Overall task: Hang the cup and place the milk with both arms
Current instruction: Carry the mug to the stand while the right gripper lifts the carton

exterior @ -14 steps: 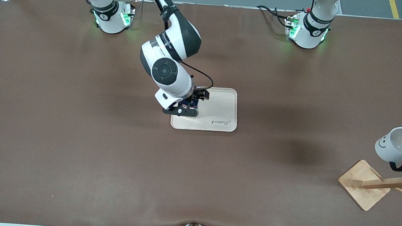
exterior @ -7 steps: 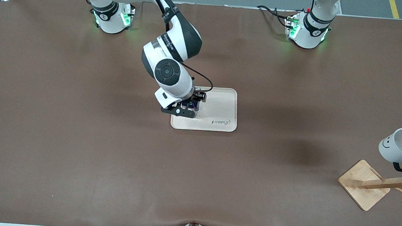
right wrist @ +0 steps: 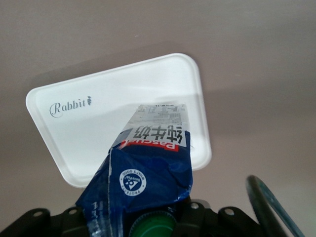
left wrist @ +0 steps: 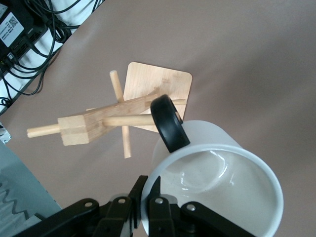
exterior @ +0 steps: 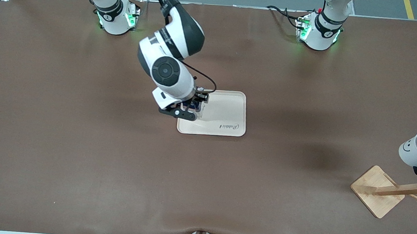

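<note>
My right gripper [exterior: 189, 108] is closing on the milk [right wrist: 148, 168], a dark-blue carton with a green cap [right wrist: 153, 228], gripped near the cap. The carton is tilted over the cream tray [exterior: 227, 115], at the tray's edge toward the right arm's end. The arm hides most of the carton in the front view. My left gripper [left wrist: 149, 197] is shut on the rim of the white cup [exterior: 416, 152]. It holds the cup above the wooden rack [exterior: 379, 190]. The cup's black handle [left wrist: 169, 123] is at the tip of a rack peg [left wrist: 126, 120].
The tray [right wrist: 98, 123] carries the word "Rabbit" and has a small drawing on it. The rack's square base [left wrist: 158, 89] stands near the table's edge at the left arm's end. Cables [left wrist: 29, 44] lie off the table there.
My right gripper has shifted with the milk toward the right arm's end of the tray. My left gripper has carried the cup toward the left arm's end, closer to the rack's pegs.
</note>
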Robot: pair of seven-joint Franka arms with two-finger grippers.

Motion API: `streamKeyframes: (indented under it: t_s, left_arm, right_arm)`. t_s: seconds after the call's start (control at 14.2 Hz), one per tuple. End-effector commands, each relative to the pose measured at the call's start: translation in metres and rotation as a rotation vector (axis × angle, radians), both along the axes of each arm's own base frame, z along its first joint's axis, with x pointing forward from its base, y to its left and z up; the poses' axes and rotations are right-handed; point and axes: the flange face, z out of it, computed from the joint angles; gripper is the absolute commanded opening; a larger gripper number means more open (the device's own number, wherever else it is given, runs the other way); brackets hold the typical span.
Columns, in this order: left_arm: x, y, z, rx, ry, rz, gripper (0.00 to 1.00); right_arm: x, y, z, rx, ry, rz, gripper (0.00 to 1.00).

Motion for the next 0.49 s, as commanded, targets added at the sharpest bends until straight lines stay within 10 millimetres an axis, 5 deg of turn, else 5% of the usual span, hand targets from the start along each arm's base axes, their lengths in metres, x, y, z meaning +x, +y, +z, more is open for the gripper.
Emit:
streamKeyframes:
  t_s: [0.0,0.21,0.28,0.42]
  left_arm:
    - [0.009,0.008,-0.004,0.009,-0.03,-0.039,0.0]
    - [0.015,0.02,-0.018,0.005,-0.047,-0.033,0.0]
    - [0.016,0.02,-0.019,0.005,-0.051,-0.031,0.18]
    - [0.02,0.024,-0.027,-0.017,-0.065,-0.017,0.35]
  right_arm:
    - [0.03,-0.045,0.054,-0.003,0.001,-0.066,0.0]
    - [0.053,-0.104,0.088,0.002,0.008,-0.134,0.0]
    - [0.063,-0.139,0.094,-0.007,0.046,-0.171,0.0]
    - [0.086,-0.195,0.115,0.029,0.023,-0.157,0.0]
